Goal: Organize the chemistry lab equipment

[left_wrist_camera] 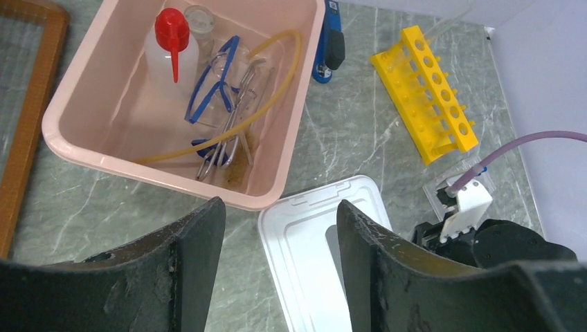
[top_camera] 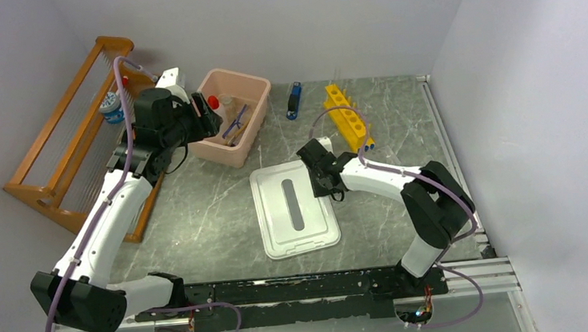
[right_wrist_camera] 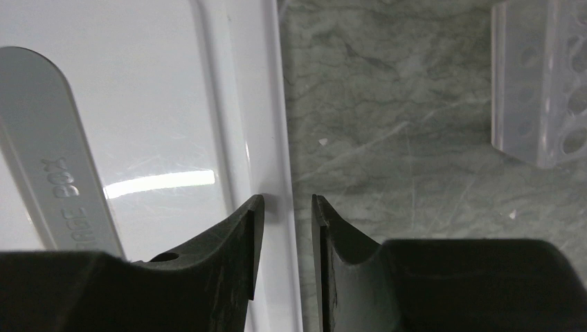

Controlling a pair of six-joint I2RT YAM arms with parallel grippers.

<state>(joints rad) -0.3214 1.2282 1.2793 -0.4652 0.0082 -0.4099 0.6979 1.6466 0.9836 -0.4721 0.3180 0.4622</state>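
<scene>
We start with the right gripper (right_wrist_camera: 287, 207), nearest the arm bases. Its fingers stand a narrow gap apart, astride the right-hand rim of the grey-white lid (top_camera: 284, 231). A strip of table (right_wrist_camera: 415, 173) shows between the rim and the outer finger, so we record no clamp. The lid lies flat, mostly to this gripper's left. Ahead and to its right, a clear holed block (right_wrist_camera: 543, 90) sits apart from the lid.

The left gripper (left_wrist_camera: 280, 207) hangs above the table, fingers spread wide, nothing between them. Just ahead of its fingertips runs the near wall of the pink tub (left_wrist_camera: 173, 181). The lid's far corner lies below its right finger.

Most of the task's items lie inside the tub, ahead and to the left of the left gripper:
- thin metal tools (left_wrist_camera: 232, 149), nearest, on the floor;
- a tan rubber hose (left_wrist_camera: 293, 72), curving across the floor and up the right wall;
- blue-framed safety goggles (left_wrist_camera: 211, 86), mid-tub;
- the white red-capped squeeze bottle (left_wrist_camera: 166, 55) and a small jar (left_wrist_camera: 199, 17), at the far wall.

Farther ahead, a blue-and-black tool (left_wrist_camera: 331, 41) lies on the table just outside the tub's right wall. Well to this gripper's right stands the yellow holed rack (left_wrist_camera: 429, 90). A wooden rack (left_wrist_camera: 34, 8) lies to its far left.
</scene>
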